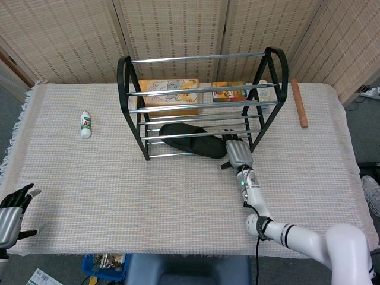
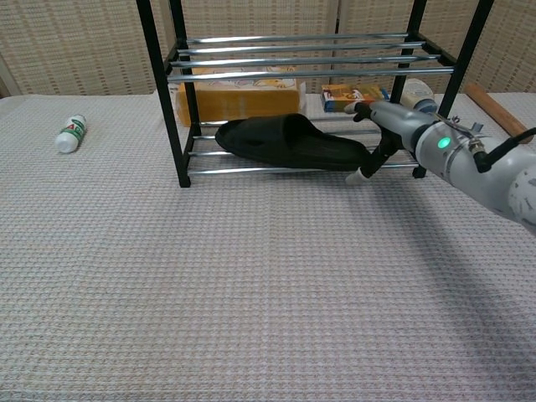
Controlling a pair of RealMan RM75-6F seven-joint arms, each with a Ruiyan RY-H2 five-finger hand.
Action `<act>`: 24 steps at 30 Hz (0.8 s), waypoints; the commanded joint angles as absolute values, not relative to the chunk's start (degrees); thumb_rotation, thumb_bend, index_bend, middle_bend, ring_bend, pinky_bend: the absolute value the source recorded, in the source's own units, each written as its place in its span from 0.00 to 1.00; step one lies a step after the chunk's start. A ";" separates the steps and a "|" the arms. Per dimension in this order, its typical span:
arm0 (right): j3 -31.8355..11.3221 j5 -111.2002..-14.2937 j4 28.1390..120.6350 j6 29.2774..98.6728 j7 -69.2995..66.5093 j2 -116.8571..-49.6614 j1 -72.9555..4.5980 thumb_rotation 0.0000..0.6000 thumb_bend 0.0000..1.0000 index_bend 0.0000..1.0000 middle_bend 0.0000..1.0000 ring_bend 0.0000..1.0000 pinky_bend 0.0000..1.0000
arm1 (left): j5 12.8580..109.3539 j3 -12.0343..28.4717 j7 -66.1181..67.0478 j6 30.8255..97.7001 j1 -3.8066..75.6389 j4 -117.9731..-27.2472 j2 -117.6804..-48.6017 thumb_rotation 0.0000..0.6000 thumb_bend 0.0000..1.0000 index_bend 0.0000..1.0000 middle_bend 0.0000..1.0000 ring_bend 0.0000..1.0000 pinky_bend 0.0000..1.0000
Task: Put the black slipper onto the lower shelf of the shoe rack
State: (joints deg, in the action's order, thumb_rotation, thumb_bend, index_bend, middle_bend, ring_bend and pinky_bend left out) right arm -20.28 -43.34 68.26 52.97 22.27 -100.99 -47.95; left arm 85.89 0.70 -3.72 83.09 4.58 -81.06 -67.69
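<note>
The black slipper [image 1: 193, 141] [image 2: 289, 142] lies flat on the lower shelf bars of the black shoe rack [image 1: 202, 57] [image 2: 167, 92], toe to the left. My right hand [image 1: 236, 154] [image 2: 385, 134] sits just off the slipper's right end at the rack's front right, fingers spread and holding nothing. Whether a fingertip still touches the heel cannot be told. My left hand [image 1: 12, 211] hangs open off the table's near left corner, seen only in the head view.
A white bottle [image 1: 86, 124] [image 2: 70, 133] lies on the cloth left of the rack. Behind the rack stand a yellow box [image 1: 169, 89] [image 2: 239, 94] and a small box [image 1: 228, 90] [image 2: 352, 96]. A wooden stick [image 1: 299, 103] [image 2: 494, 109] lies at the far right.
</note>
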 commanded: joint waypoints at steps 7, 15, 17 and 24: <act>-18.94 -41.51 68.29 52.14 24.61 -99.97 -47.83 1.00 0.00 0.00 0.08 0.05 0.20 | 86.07 0.49 -3.42 83.20 4.45 -81.49 -67.57 1.00 0.15 0.21 0.12 0.15 0.19; -18.05 -42.13 69.74 51.74 24.44 -99.72 -47.82 1.00 0.00 0.00 0.09 0.05 0.20 | 85.93 0.44 -3.38 83.23 4.30 -81.60 -67.34 1.00 0.15 0.21 0.12 0.15 0.19; -17.57 -42.89 70.52 52.18 24.33 -99.67 -47.61 1.00 0.00 0.00 0.10 0.05 0.20 | 85.88 0.40 -3.34 83.21 4.24 -81.59 -67.35 1.00 0.15 0.21 0.12 0.15 0.19; -16.21 -44.89 73.71 53.01 24.04 -99.07 -46.98 1.00 0.00 0.00 0.11 0.06 0.20 | 85.93 0.26 -3.24 83.15 4.16 -81.78 -67.33 1.00 0.15 0.21 0.12 0.15 0.19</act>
